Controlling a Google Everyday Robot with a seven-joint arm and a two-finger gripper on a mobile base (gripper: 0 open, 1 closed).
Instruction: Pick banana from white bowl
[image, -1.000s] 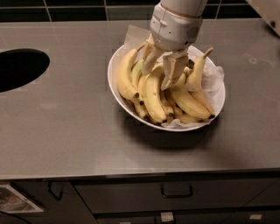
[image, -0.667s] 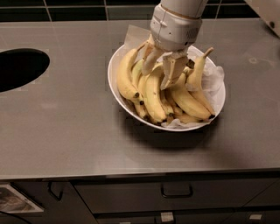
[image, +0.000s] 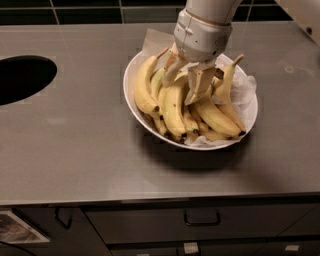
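At the far left a dark round opening (image: 22, 77) in the counter (image: 75, 145) is cut off by the picture's edge, and nothing can be made out inside it. Below it, at the near left corner, a printed label (image: 17, 227) on the cabinet front is also cut off and too blurred to read.

The white bowl (image: 128, 95) stands right of the middle of the counter, heaped with bananas that hide most of its inside. A green-tinged banana (image: 157, 80) lies toward the left of the heap. The banana (image: 175, 107), long, curved and yellow, lies in the bowl at the middle of the heap (its dark tip points to the near rim), and its far end runs under the gripper (image: 183, 89).

The gripper reaches down from above into the far middle of the heap, below a pale wrist housing (image: 202, 35). Its lower end is sunk among the fruit, and the jaws are apart, but it cannot be told whether or not they are closed on a banana.

Crumpled white paper (image: 245, 92) shows along the bowl's right side. A pale object (image: 302, 12) is cut off at the far right corner.

The counter is dull grey metal, with dark tiles (image: 90, 10) behind it and a drawer handle (image: 201, 220) below.
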